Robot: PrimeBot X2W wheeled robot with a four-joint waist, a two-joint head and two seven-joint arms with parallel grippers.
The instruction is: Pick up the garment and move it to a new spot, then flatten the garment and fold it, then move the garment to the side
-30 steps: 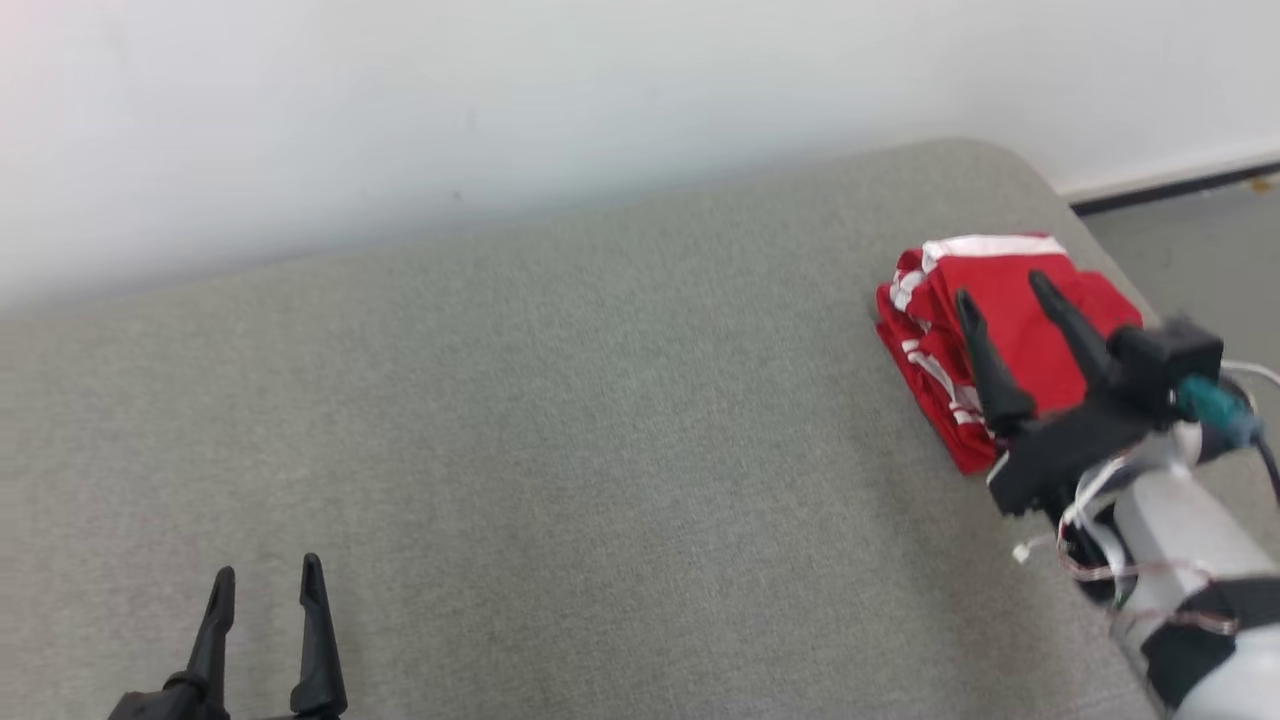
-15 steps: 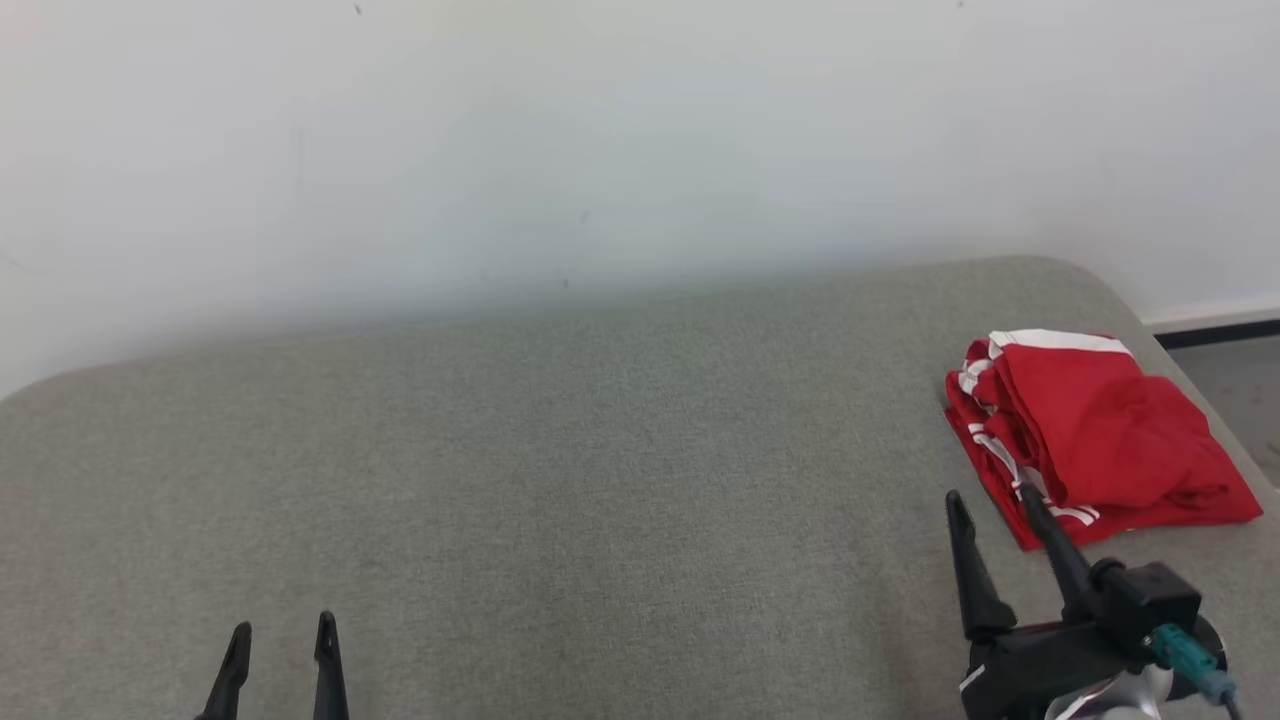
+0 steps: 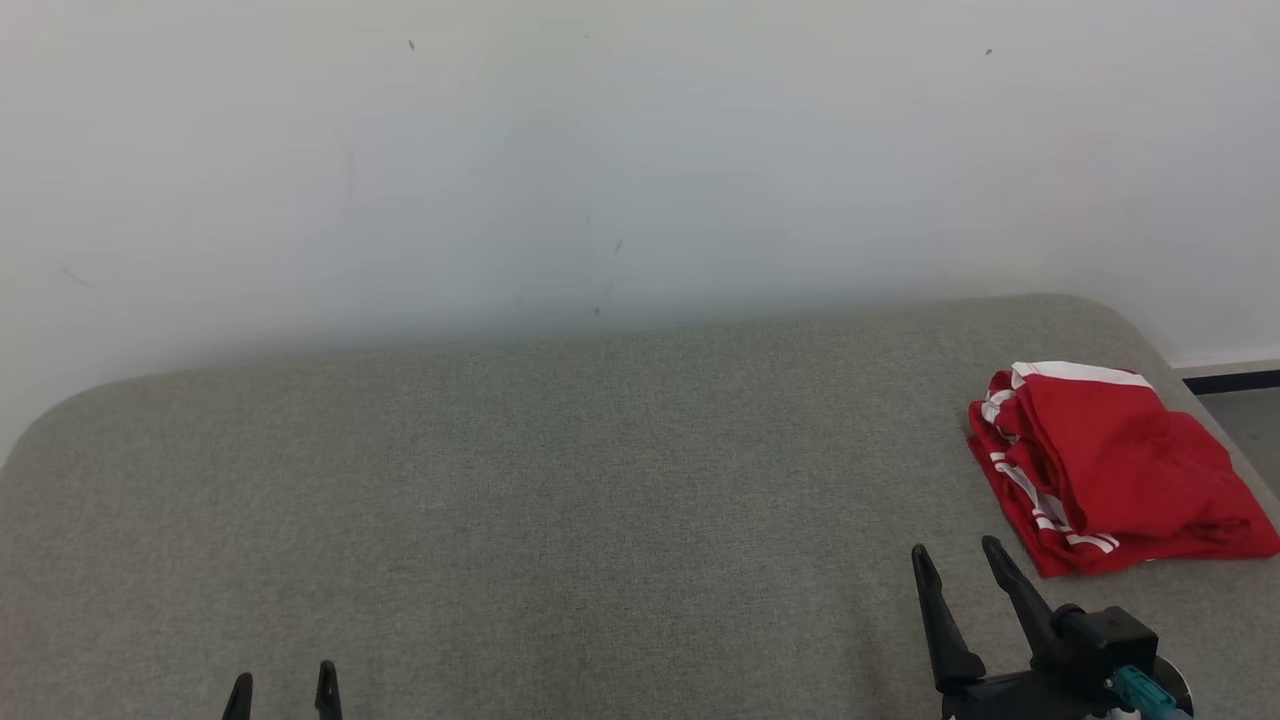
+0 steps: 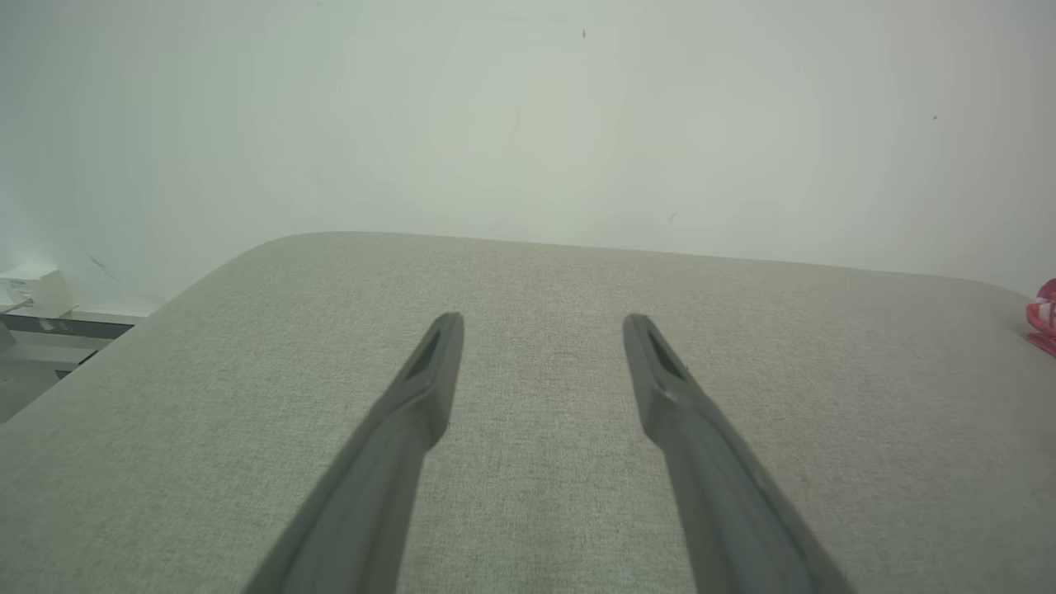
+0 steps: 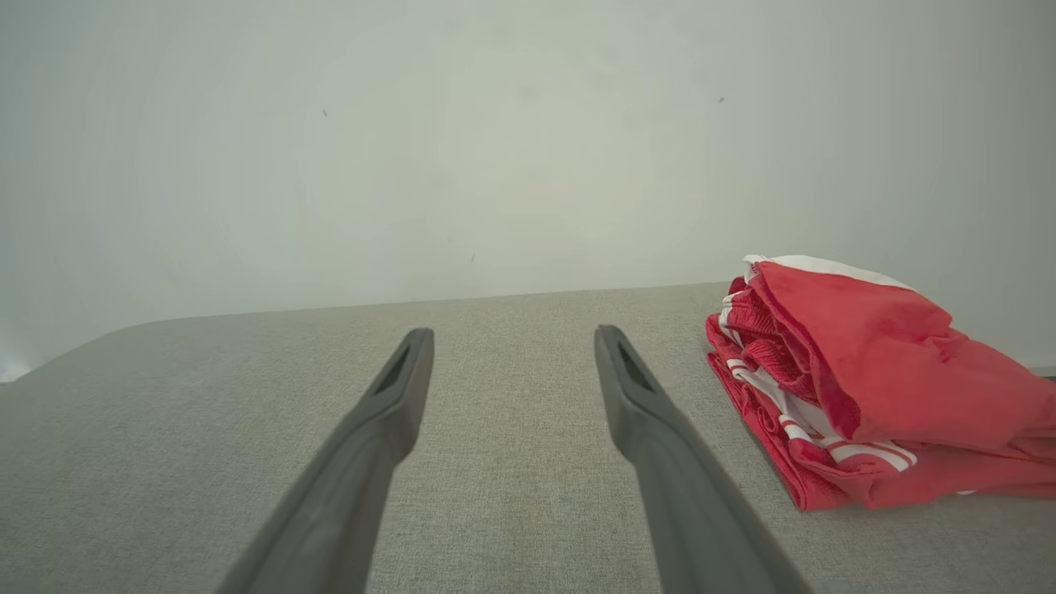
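The folded red cloth garment with white stripes (image 3: 1115, 470) lies in a neat pile on the big grey fabric cushion (image 3: 600, 500). It is at about 3 o'clock in the head view, near the cushion's right end. The right gripper (image 3: 955, 548) is at 5 o'clock, near the pile but not touching it. Its two dark fingers are spread apart and hold nothing. The left gripper (image 3: 283, 676) is at 7 o'clock, well apart from the garment. Its fingers are spread too, with nothing between them. A plain white wall (image 3: 600, 150) stands behind.
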